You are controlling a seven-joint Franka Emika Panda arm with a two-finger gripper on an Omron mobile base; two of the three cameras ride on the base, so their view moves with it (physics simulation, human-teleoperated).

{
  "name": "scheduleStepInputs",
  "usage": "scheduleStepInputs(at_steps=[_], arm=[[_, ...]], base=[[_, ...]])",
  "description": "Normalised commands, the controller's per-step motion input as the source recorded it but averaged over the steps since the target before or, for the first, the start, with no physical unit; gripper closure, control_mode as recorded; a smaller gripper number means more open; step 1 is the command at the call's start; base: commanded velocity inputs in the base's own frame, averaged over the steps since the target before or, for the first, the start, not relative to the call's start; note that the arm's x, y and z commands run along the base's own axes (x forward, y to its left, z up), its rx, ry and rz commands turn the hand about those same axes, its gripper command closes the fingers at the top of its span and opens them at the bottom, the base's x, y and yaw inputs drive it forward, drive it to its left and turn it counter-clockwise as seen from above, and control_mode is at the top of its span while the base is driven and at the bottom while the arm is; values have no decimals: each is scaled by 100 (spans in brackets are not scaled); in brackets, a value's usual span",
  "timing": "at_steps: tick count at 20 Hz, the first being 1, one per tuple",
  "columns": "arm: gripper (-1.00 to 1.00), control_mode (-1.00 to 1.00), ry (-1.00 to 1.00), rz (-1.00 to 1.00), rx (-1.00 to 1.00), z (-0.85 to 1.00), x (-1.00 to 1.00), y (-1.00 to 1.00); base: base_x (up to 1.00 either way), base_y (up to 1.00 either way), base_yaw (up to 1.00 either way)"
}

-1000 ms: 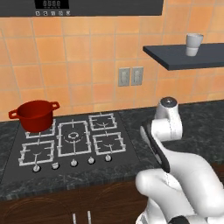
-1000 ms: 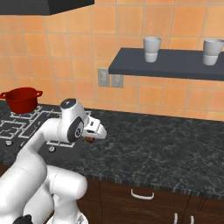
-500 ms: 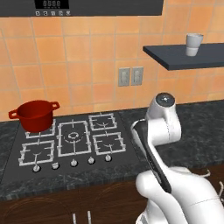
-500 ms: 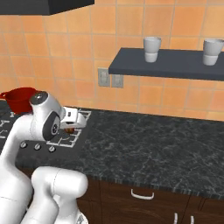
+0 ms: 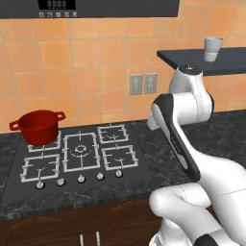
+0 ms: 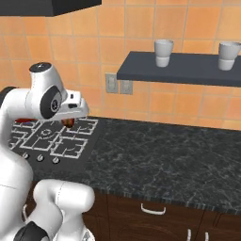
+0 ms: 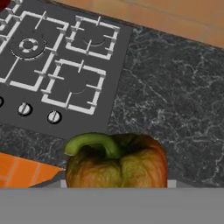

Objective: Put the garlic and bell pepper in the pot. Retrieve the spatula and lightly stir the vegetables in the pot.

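Pepper (image 7: 117, 161) sat clamped in the gripper (image 6: 70, 121) above the counter (image 6: 179, 160) just right of the stove (image 5: 79, 156), pot (image 5: 39, 127) well off on the far-left burner, so the carry needed height to clear the rim before release.

Glossy white rounded arm segments, dark grey joint bands, round grey caps

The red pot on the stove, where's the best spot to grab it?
Probably one of the two small loop handles of the pot, coming down from above. The pot stands upright on the stove's back left burner, and its handles stick out sideways near the rim, so the fingers could pinch one.
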Motion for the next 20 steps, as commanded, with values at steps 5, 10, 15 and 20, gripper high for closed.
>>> scheduleStepInputs(at_steps=[5,10,15,20], arm=[[100,-100,18,0,-8,14,-31,5],[100,-100,0,0,0,0,0,0],[100,100,0,0,0,0,0,0],[100,100,0,0,0,0,0,0]], base=[[0,0,0],[0,0,0],[-3,9,2],[-12,95,5]])
